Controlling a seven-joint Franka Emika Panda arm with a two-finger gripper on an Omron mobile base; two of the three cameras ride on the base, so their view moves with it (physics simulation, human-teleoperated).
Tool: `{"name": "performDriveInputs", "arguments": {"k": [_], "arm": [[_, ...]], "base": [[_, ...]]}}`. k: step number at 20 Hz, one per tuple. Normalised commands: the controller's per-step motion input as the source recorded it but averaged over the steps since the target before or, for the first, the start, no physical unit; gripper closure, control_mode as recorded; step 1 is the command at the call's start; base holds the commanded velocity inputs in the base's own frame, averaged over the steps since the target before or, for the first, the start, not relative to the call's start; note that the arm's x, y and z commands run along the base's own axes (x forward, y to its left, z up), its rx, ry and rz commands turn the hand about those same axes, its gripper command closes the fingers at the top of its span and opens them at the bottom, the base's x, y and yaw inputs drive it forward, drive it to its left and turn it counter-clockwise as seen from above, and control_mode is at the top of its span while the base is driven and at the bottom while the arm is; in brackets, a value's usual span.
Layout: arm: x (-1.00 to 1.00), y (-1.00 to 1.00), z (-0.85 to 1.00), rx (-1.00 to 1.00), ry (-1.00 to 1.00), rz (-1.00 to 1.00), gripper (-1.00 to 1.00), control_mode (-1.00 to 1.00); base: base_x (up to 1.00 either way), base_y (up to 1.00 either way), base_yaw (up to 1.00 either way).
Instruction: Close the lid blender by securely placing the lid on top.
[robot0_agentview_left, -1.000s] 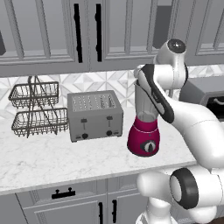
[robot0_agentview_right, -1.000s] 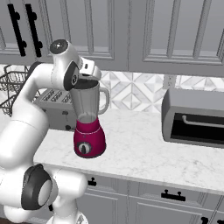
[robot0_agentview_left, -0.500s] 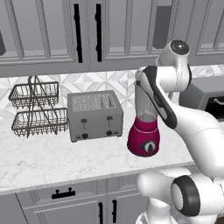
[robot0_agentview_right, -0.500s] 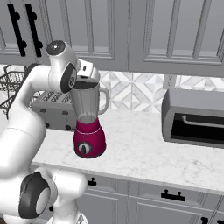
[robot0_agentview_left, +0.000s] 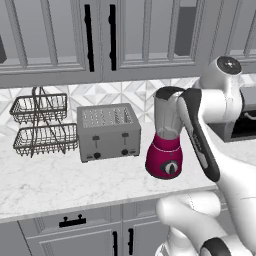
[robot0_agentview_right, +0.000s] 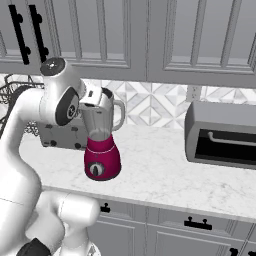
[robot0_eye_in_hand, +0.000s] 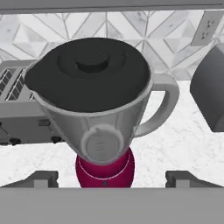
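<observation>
And here's the blender (robot0_agentview_left: 166, 137), magenta rounded base with a black dial and a tall clear grey jar, standing on the white marbled desk (robot0_agentview_left: 60, 182) just right of the boxy silver toaster (robot0_agentview_left: 108, 131). Looking down from the hand camera, the flat round black lid (robot0_eye_in_hand: 87, 72) with its small raised knob sits right on the mouth of the jar, covering it rim to rim, handle curving off to the right. The two-finger tool (robot0_eye_in_hand: 111, 179) hangs above and apart from the lid, its dark tips spread wide on either side of the frame with nothing between them — open and empty-handed! In the left base view the white arm crosses in front of the jar's right side, the black lid (robot0_agentview_left: 170, 91) showing as a dark cap on top. From the right base view, the blender (robot0_agentview_right: 102, 144) stands partly behind the arm's white hand, jar handle sticking out toward the patterned backsplash. Off to the far left of the desk, a two-tier dark wire basket rack (robot0_agentview_left: 39, 123); on the right, a grey toaster oven (robot0_agentview_right: 221, 134) with a black door, well apart from the blender.
</observation>
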Motion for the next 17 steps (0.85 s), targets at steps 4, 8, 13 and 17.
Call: {"name": "performDriveInputs", "arguments": {"k": [4, 8, 13, 17], "arm": [[-0.98, -0.33, -0.14, 0.0, 0.09, -0.01, -1.0, -1.0], [-0.72, -0.69, -0.02, 0.02, 0.02, -0.07, -1.0, -1.0], [-0.02, -0.44, 0.0, 0.11, 0.0, -0.01, -1.0, -1.0], [0.0, -0.49, -0.01, 0.08, 0.0, 0.0, -1.0, -1.0]], "base": [[0.0, 0.0, 0.0], [0.0, 0.0, 0.0], [0.0, 0.0, 0.0], [0.0, 0.0, 0.0]]}}
